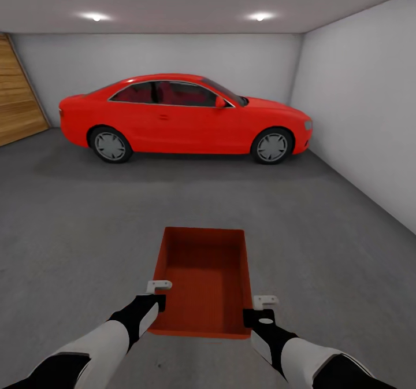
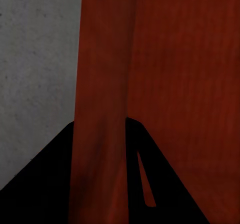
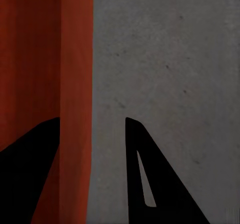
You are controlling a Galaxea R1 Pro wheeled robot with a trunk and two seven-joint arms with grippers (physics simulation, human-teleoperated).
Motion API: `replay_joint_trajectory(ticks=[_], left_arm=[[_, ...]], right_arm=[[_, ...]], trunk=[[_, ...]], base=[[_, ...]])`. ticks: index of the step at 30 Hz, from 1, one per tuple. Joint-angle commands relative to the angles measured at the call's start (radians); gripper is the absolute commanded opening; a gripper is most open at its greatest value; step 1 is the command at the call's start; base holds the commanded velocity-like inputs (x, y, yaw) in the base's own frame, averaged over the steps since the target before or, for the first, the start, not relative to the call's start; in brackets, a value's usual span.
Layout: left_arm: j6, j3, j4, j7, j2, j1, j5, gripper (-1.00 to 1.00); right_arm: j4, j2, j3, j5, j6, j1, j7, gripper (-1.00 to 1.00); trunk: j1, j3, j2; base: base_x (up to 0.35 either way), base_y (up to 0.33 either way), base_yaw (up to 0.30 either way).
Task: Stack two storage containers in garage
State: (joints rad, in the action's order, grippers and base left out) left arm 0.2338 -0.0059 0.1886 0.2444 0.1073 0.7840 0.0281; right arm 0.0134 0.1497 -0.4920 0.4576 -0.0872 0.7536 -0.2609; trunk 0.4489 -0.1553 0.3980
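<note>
Garage interior: a red coupe car [image 1: 185, 117] stands side-on before the white rear wall [image 1: 173, 54], with a wooden door [image 1: 17, 106] at far left and two ceiling lights [image 1: 95, 17] lit. One orange-red storage container [image 1: 203, 282] is held between both arms over the grey concrete floor [image 1: 75, 221], open side up, its long axis pointing toward the car; whether its base touches the floor cannot be told.

The left gripper [image 1: 153, 297] sits at the container's left wall near the near corner. In the left wrist view, its dark fingers [image 2: 45, 179] straddle that wall [image 2: 100, 109], clamped on it.

The right gripper [image 1: 261, 311] is at the right wall. In the right wrist view, its fingers [image 3: 150, 174] stand either side of the wall [image 3: 75, 84], with floor showing in the gap beside the outer one; whether it grips cannot be told
</note>
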Motion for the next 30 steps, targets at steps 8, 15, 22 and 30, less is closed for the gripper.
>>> replay_joint_trajectory(ticks=[8,15,22,30], left_arm=[[0.006,-0.006,-0.001,0.006,0.000,0.000,0.012,-1.00],[0.007,-0.006,-0.002,0.006,0.000,0.000,0.013,-1.00],[0.006,-0.006,-0.001,0.006,0.000,0.000,0.013,-1.00],[0.006,-0.006,-0.001,0.006,0.000,0.000,0.013,-1.00]], right_arm=[[0.016,0.001,0.004,-0.007,-0.003,0.001,-0.003,-1.00],[0.016,0.001,0.004,-0.007,-0.005,0.001,-0.003,-1.00],[0.016,0.000,0.004,-0.007,-0.005,0.001,-0.003,-1.00],[0.016,0.000,0.004,-0.007,-0.005,0.001,-0.003,-1.00]], trunk=[[0.001,-0.002,0.002],[0.001,-0.002,0.002],[0.001,-0.002,0.002],[0.001,-0.002,0.002]], base=[[0.322,0.000,0.000],[0.322,0.000,0.000],[0.322,0.000,0.000],[0.321,0.000,0.000]])
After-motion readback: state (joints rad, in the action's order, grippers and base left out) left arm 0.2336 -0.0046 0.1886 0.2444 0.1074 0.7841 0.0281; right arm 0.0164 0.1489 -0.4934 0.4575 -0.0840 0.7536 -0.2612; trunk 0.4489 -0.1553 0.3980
